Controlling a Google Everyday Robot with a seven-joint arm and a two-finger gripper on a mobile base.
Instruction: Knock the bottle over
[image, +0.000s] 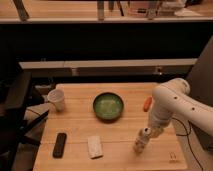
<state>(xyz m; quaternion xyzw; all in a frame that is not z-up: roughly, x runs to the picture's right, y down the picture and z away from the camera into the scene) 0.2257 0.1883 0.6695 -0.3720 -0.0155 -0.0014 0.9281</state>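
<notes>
The bottle, small and whitish-grey with a pale capped top, stands on the wooden table near the front right. It leans, with its top toward the upper right. My gripper hangs from the white arm and is right against the bottle's top on its right side. The arm's wrist hides part of the gripper.
A green bowl sits mid-table. A white paper cup is at the left, and a small orange object lies beside the arm. A black rectangular device and a flat white packet lie near the front edge.
</notes>
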